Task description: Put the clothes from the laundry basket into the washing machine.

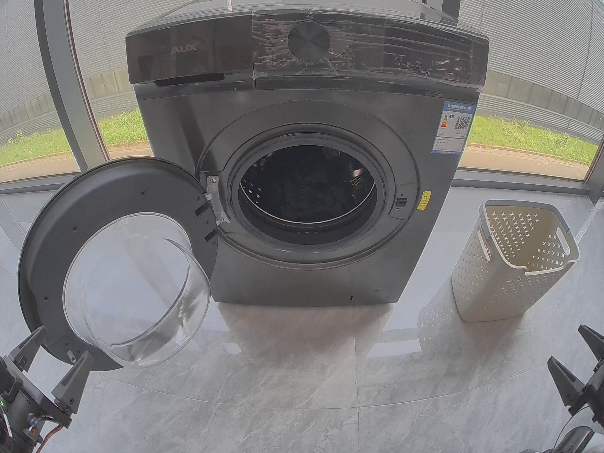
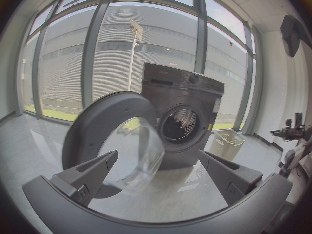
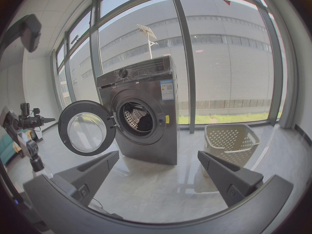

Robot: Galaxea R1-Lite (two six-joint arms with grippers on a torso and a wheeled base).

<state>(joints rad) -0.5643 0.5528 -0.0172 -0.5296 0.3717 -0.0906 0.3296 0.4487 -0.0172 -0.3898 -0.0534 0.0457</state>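
A dark grey washing machine point(image 1: 302, 158) stands ahead with its round door point(image 1: 116, 262) swung wide to the left. Dark clothes point(image 1: 308, 184) lie inside the drum. To the machine's right a white perforated laundry basket point(image 1: 516, 259) stands on the floor, and I see nothing inside it point(image 3: 230, 140). My left gripper point(image 1: 53, 357) hangs open at the lower left, just below the door's edge, with nothing between its fingers point(image 2: 94, 169). Low at the right, short of the basket, my right gripper point(image 1: 582, 357) is open and holds nothing point(image 3: 156, 160).
Glossy grey marble floor point(image 1: 302, 372) stretches in front of the machine. Tall windows point(image 1: 535, 45) with dark frames run behind it. The open door juts out over the floor on the left side.
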